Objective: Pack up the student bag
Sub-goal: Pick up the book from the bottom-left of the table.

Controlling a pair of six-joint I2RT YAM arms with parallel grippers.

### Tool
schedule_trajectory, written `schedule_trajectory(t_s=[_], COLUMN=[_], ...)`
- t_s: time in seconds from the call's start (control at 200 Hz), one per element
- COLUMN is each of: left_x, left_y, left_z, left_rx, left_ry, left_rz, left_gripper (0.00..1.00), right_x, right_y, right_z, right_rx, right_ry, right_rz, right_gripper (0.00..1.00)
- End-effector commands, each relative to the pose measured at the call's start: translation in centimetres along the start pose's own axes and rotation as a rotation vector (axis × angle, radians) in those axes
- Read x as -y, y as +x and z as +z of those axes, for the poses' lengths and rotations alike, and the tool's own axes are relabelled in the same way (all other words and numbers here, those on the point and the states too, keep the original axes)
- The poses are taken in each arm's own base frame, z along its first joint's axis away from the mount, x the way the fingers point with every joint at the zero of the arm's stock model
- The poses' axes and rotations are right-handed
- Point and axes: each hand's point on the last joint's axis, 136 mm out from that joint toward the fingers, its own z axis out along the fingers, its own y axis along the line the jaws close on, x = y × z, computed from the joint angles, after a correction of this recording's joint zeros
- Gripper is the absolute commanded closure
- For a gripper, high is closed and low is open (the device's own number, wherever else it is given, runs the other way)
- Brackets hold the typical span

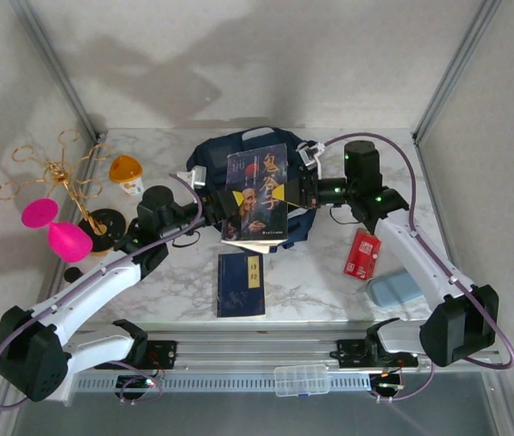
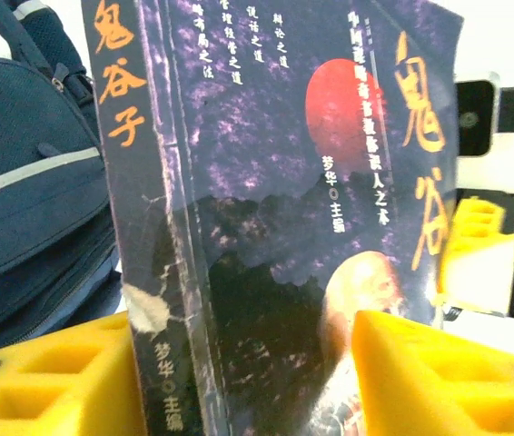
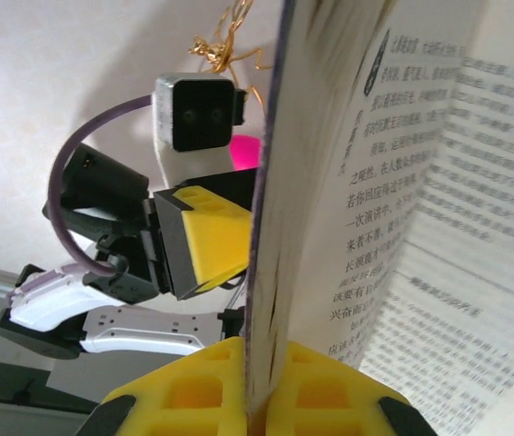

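Note:
The navy student bag [image 1: 213,151] lies at the back middle of the table, and its grey-striped fabric [image 2: 30,182] shows in the left wrist view. A thick book with a dark purple cover [image 1: 257,193] stands upright above the bag, held by my right gripper only. My left gripper [image 1: 232,202] is at the book's left edge, its yellow fingers [image 2: 48,381] on either side of the spine and cover [image 2: 266,182]. My right gripper [image 1: 286,193] is shut on the front cover and some pages [image 3: 402,182], pinched at the jaws [image 3: 257,400]. The remaining pages fan open.
A smaller blue book [image 1: 241,283] lies flat near the front middle. A red packet [image 1: 362,252] and a pale blue item [image 1: 395,289] sit to the right. At the left are a pink shape [image 1: 57,232], a gold wire stand [image 1: 53,173] and an orange-lidded cup [image 1: 126,173].

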Motion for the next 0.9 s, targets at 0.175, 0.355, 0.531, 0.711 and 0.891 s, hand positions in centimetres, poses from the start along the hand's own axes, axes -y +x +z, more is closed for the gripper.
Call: schedule_trajectory(t_s=[0.175,0.355,0.531,0.711,0.891], left_x=[3.3,3.6,5.0,7.5,10.0], left_y=[-1.0,-1.5,-3.3,-4.4,-5.1], left_z=[0.6,1.4,1.7,2.2,3.1], left_rx=[0.01,0.013,0.06,0.074,0.096], left_ry=[0.109,0.118,0.157,0.279,0.36], left_rz=[0.035,0.021,0.011,-0.041,-0.063], left_gripper=[0.8,0.96,1.0,1.0,1.0], right_x=[1.6,2.8,6.1,5.8,3.5], right_y=[0.3,0.5,0.6,1.5,2.1], right_z=[-0.2,-0.4,-1.9,-2.5,-2.1], right_rx=[0.015,0.026,0.078,0.104,0.102], right_ry=[0.005,0.06,0.199,0.143,-0.047], right_rz=[-0.024,-0.018,0.07,0.091,0.109], right_gripper=[0.98,0.78,0.43,0.03,0.01])
